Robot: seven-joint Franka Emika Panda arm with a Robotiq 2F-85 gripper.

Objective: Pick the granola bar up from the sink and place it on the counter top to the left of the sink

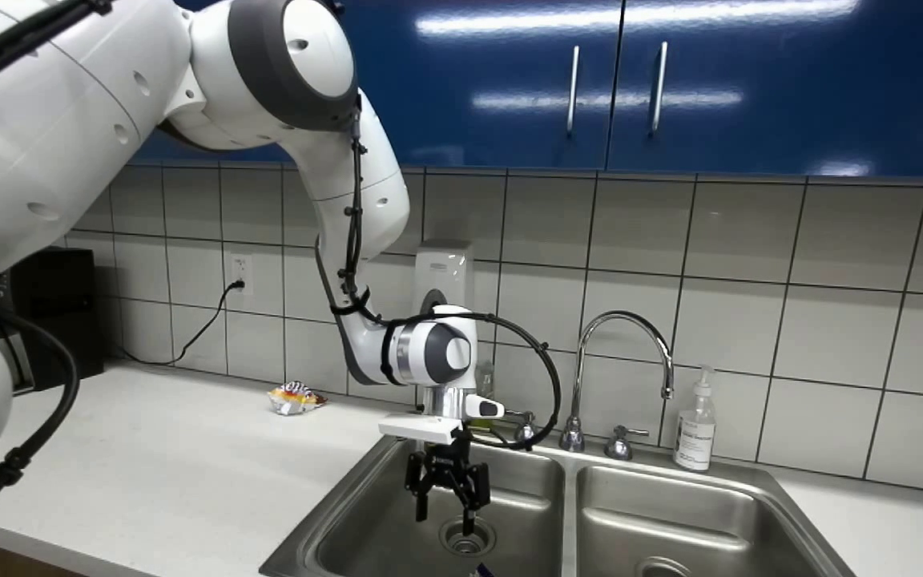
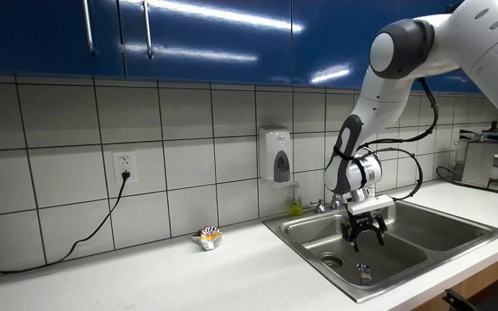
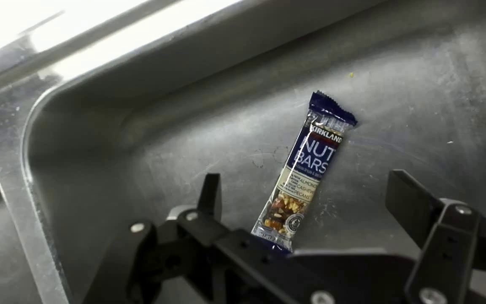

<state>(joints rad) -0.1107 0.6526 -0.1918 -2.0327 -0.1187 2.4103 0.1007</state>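
The granola bar (image 3: pixel 302 177) is a slim packet with dark blue ends. It lies flat in a basin of the steel sink (image 2: pixel 318 268), near the drain, and shows in an exterior view (image 2: pixel 365 274). Only its tip (image 1: pixel 481 570) shows at the lower edge of an exterior view. My gripper (image 1: pixel 445 519) is open and empty, pointing down above that basin; it also shows in an exterior view (image 2: pixel 368 245). In the wrist view the bar appears between the open fingers, below them, its near end partly hidden by the gripper. The white counter top (image 2: pixel 145 276) lies beside the sink.
A crumpled shiny wrapper (image 2: pixel 208 237) lies on the counter near the tiled wall. The chrome faucet (image 1: pixel 622 316) and a pump bottle (image 1: pixel 695 429) stand behind the sink. A yellow-green bottle (image 2: pixel 296 201) stands below the wall dispenser (image 2: pixel 275 153). A steel coffee machine (image 2: pixel 476 162) stands farther along.
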